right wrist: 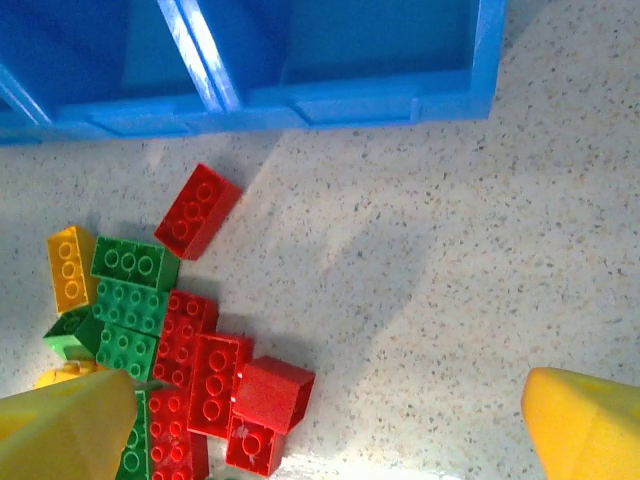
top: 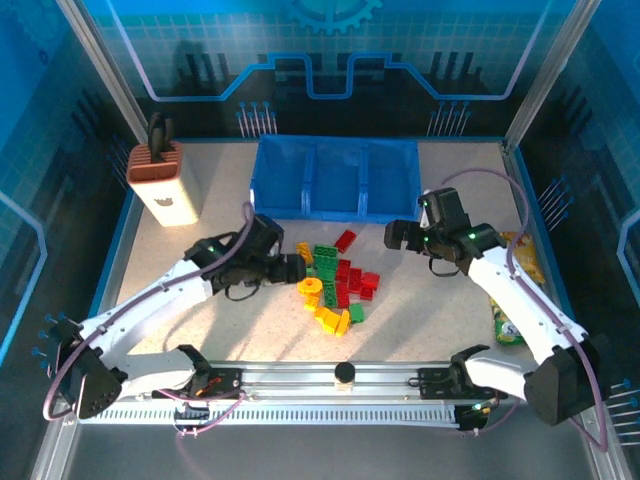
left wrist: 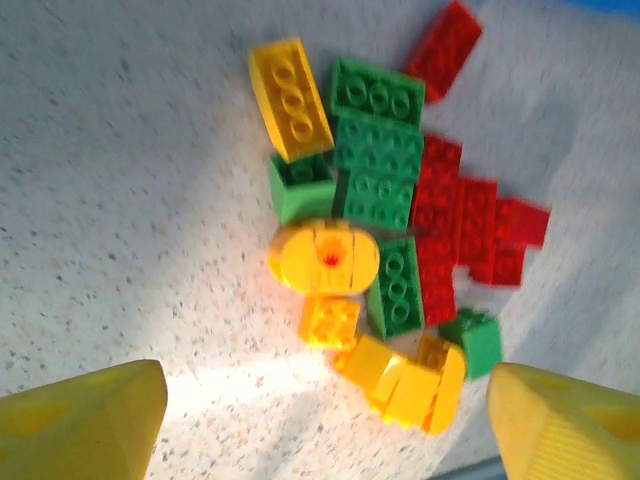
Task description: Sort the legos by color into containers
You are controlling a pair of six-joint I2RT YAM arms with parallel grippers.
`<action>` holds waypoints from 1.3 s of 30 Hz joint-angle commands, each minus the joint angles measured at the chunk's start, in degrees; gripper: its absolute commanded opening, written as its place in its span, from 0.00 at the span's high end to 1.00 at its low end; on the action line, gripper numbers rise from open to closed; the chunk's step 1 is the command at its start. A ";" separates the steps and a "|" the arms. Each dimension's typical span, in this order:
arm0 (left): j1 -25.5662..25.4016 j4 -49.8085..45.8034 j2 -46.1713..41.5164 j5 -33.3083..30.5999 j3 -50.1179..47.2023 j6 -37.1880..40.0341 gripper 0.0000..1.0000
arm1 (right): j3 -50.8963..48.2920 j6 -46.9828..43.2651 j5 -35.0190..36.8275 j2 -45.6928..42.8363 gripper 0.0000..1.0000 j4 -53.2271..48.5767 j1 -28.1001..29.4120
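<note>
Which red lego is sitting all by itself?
The red brick lying slanted nearest the blue bin; the other red ones crowd together.

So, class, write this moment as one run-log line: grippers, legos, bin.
left gripper open, by legos | right gripper open, holding nothing | legos heaped on table | bin empty

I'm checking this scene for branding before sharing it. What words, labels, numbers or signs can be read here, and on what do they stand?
No word or number is legible in any view.
Snack packets: printed, but too small and blurred to read.
White and brown box: nothing readable on its front.
Legos: plain studs, any lettering too blurred to tell.
Blue bin: no label seen.
</note>
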 commanded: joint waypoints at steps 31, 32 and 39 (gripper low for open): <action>-17.35 27.03 15.84 -6.09 -15.05 -11.20 0.41 | -24.71 17.26 2.05 -14.74 0.37 6.55 23.83; -17.35 27.02 16.01 -6.36 -15.05 -11.36 0.42 | -25.06 17.62 2.34 -14.36 0.37 7.12 24.43; -17.35 26.48 17.59 -7.87 -15.11 -13.01 0.45 | -26.23 17.69 2.58 -10.76 0.38 10.66 26.25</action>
